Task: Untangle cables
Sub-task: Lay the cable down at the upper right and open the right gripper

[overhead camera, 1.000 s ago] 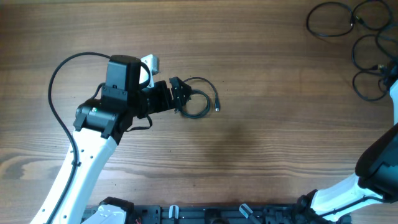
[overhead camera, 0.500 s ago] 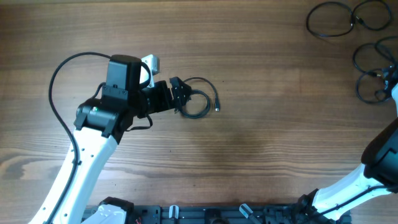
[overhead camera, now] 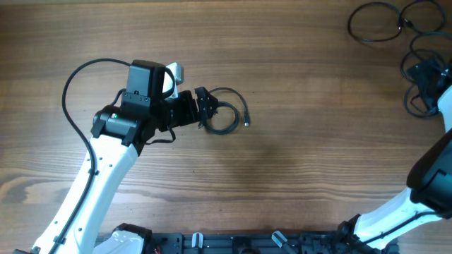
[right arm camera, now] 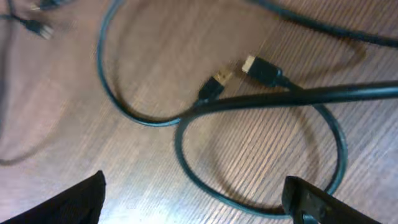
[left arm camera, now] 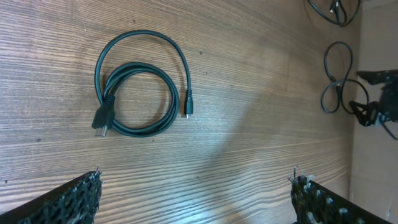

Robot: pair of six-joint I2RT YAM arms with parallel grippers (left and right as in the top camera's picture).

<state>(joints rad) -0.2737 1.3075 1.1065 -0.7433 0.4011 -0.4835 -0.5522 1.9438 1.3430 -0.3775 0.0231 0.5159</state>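
A small black cable [overhead camera: 229, 109] lies coiled on the wooden table [overhead camera: 296, 155] left of centre, its plugs free; in the left wrist view it is the coil [left arm camera: 144, 34]. My left gripper [overhead camera: 205, 107] hovers at the coil's left edge, open, with nothing between its fingers [left arm camera: 196, 186]. A tangle of black cables [overhead camera: 374, 40] spreads over the far right corner. My right gripper [overhead camera: 426, 73] hangs over that tangle, open [right arm camera: 193, 205]. Below it a dark cable loop [right arm camera: 186, 162] crosses a thicker cable [right arm camera: 298, 96], beside two USB plugs [right arm camera: 217, 81].
The left arm's own black lead [overhead camera: 67, 106] arcs out to the left of the arm. The table's right edge [left arm camera: 373, 37] runs just past the tangle. A dark rail [overhead camera: 247, 243] lines the near edge.
My right gripper has opened and moved inward and down, further onto the tangle, whose loops have shifted. The left arm has shifted slightly; the coiled cable has stayed put.
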